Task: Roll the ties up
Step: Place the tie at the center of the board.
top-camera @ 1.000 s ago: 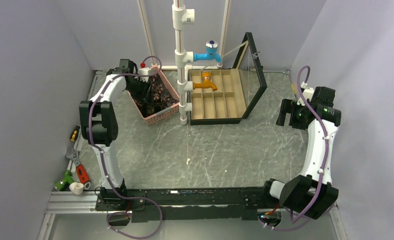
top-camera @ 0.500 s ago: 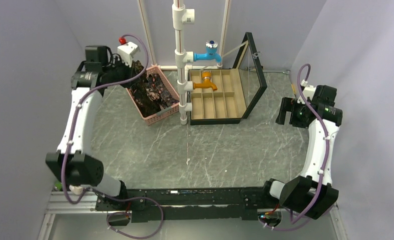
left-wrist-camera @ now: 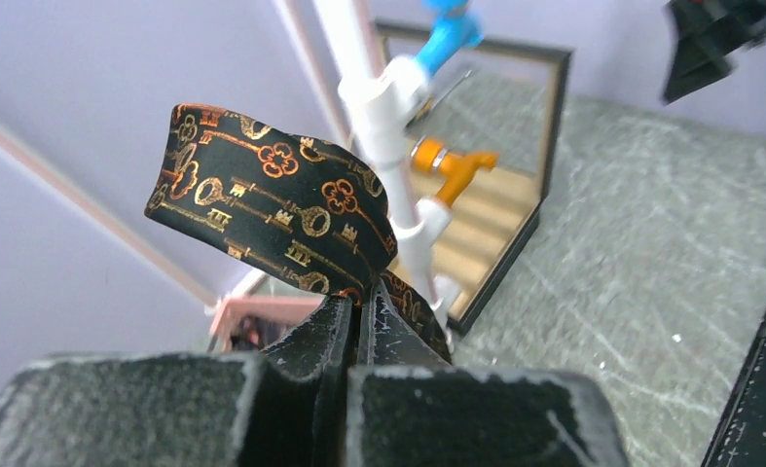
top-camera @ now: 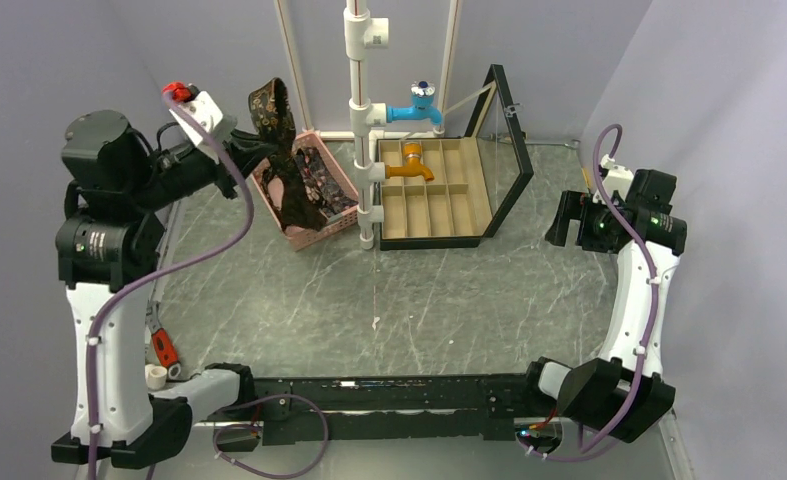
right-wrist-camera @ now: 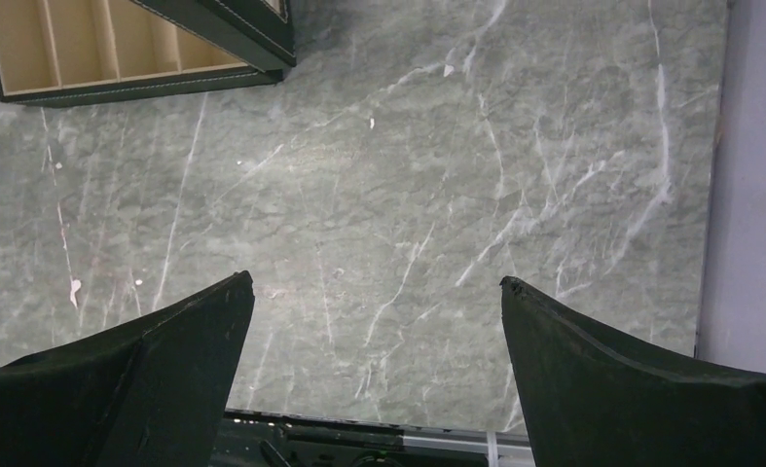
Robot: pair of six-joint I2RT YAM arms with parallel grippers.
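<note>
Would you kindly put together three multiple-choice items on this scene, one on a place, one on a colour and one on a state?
1. Where is the tie that the left end effector grips?
A. Raised over the pink mesh basket
B. Inside a closed drawer
C. Draped on a chair

2. What pattern does that tie bear?
A. White dots on blue
B. Gold and orange keys on black
C. Plain green

3. How is the right end effector?
A. Shut on a tie
B. Shut, empty
C. Open, empty

Answers:
1 A, the top view shows it lifted above the basket.
2 B, the left wrist view shows the keys close up.
3 C, its fingers stand wide apart with only bare table between them.
</note>
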